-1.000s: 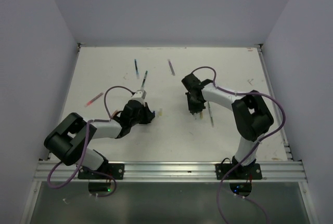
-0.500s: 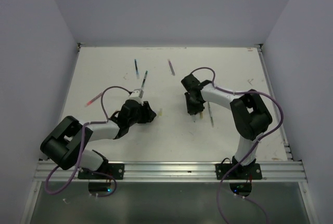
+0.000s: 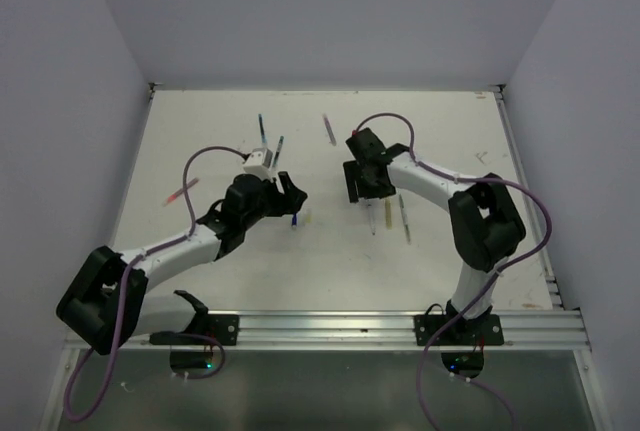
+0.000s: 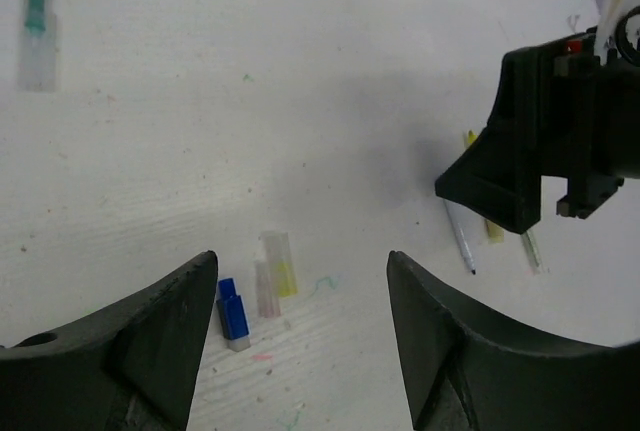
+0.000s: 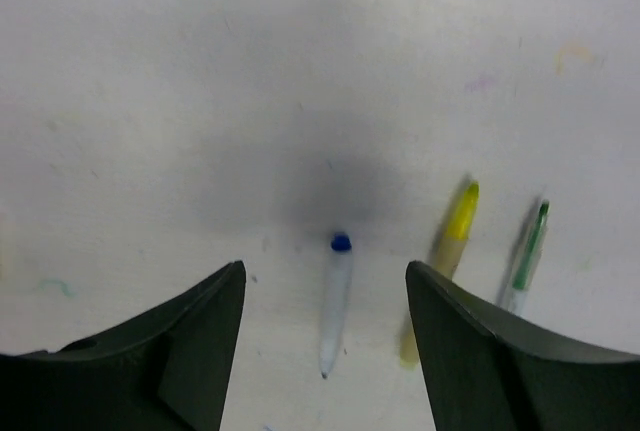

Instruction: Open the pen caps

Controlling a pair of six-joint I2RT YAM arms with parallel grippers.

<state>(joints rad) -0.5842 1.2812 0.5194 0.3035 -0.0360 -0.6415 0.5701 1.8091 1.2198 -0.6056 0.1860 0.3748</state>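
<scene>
Both arms have lifted and reached farther up the table (image 3: 450,131) since a second ago, and both sets of jaws have opened wide. Left gripper (image 3: 288,199) and right gripper (image 3: 362,189) now have hold of nothing.

The blue cap (image 4: 232,309) lies on the table under the left gripper, close to one finger. Just beside it are a pale yellow cap (image 4: 279,264) and a see-through cap (image 4: 265,286). The blue pen (image 5: 335,303) lies flat under the right gripper, with its thin writing tip bare. I think each arm pulled one end and then let go. That would be why the cap is on the left side and the pen on the right. A yellow pen (image 5: 452,246) and a green pen (image 5: 527,251) lie just beside the blue pen, like a little row of finished ones.

From the top you can see the whole table. More pens wait near the far edge: a teal pen (image 3: 262,131), a dark pen (image 3: 278,151) and a purple pen (image 3: 328,129). An orange-red pen (image 3: 182,191) lies off to the left. They are too small there to tell if their caps are on, and the caps by the left gripper are only specks. The left wrist view shows those caps well. The right wrist view shows the bare pen tip, but no caps.
</scene>
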